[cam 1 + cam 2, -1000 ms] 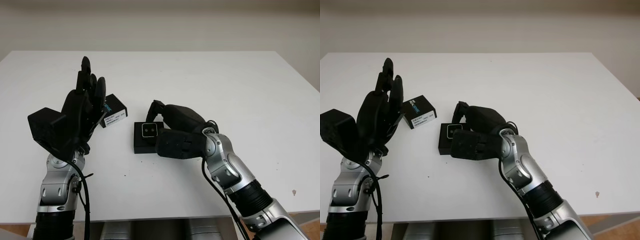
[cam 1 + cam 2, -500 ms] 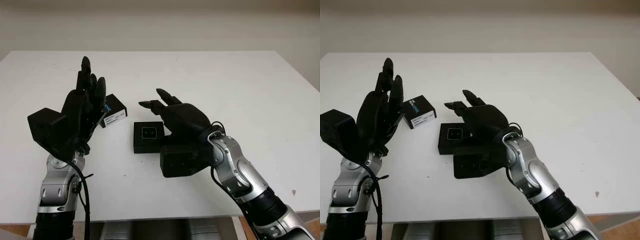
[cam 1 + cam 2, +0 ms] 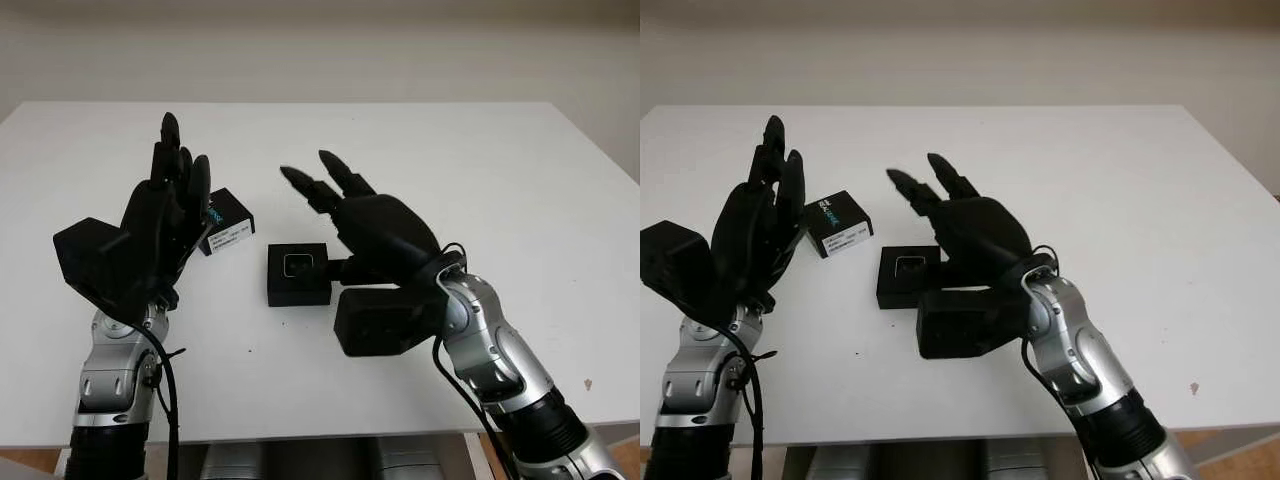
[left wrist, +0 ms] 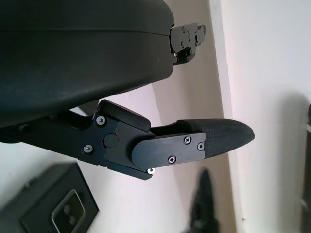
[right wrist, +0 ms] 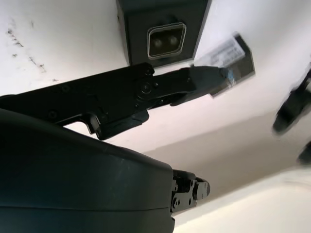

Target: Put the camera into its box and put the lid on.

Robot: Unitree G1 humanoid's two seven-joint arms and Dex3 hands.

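Observation:
A black square box (image 3: 298,273) sits on the white table (image 3: 480,170) near its middle, with the small camera (image 3: 298,266) lying inside, lens side up. The box with the camera also appears in the right wrist view (image 5: 165,34) and the left wrist view (image 4: 63,213). The black lid (image 3: 228,222), with a white label on it, lies just left of the box and a little farther back. My right hand (image 3: 312,176) is open, raised above the table just right of the box. My left hand (image 3: 178,160) is open, held up left of the lid.
The table's far edge meets a pale wall (image 3: 320,50). Its right edge (image 3: 610,150) runs down the right side. A small dark speck (image 3: 588,383) marks the tabletop near the front right.
My right hand has let go of the camera, leaving it in the box, and has risen and drawn back to the right with its fingers uncurled. The left hand has stayed put.

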